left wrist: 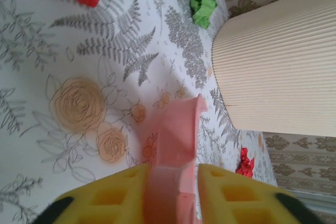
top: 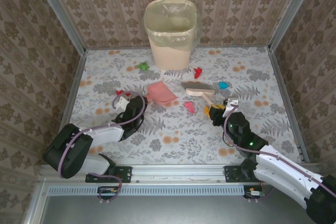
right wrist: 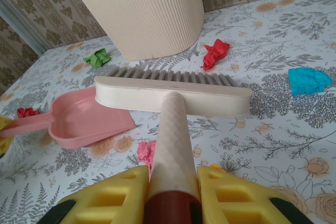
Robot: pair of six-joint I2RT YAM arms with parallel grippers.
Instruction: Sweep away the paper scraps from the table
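– Top external: where are the paper scraps (top: 198, 72)?
– Red, green, blue and pink, scattered over the desk (top: 178, 135) before the bin (top: 170, 35). See, the right claw (right wrist: 173, 179) is clamped on the brush (right wrist: 173, 95) handle; the left claw (left wrist: 173, 177) is opening around the pink dustpan (left wrist: 176, 135) handle.

The top view looks down from behind the near edge over the whole table (top: 173, 129). The wrist views sit low, facing far: left, rolled sideways, along the dustpan (left wrist: 176, 135); right along the brush (right wrist: 173, 95). All share the bin (top: 170, 32).
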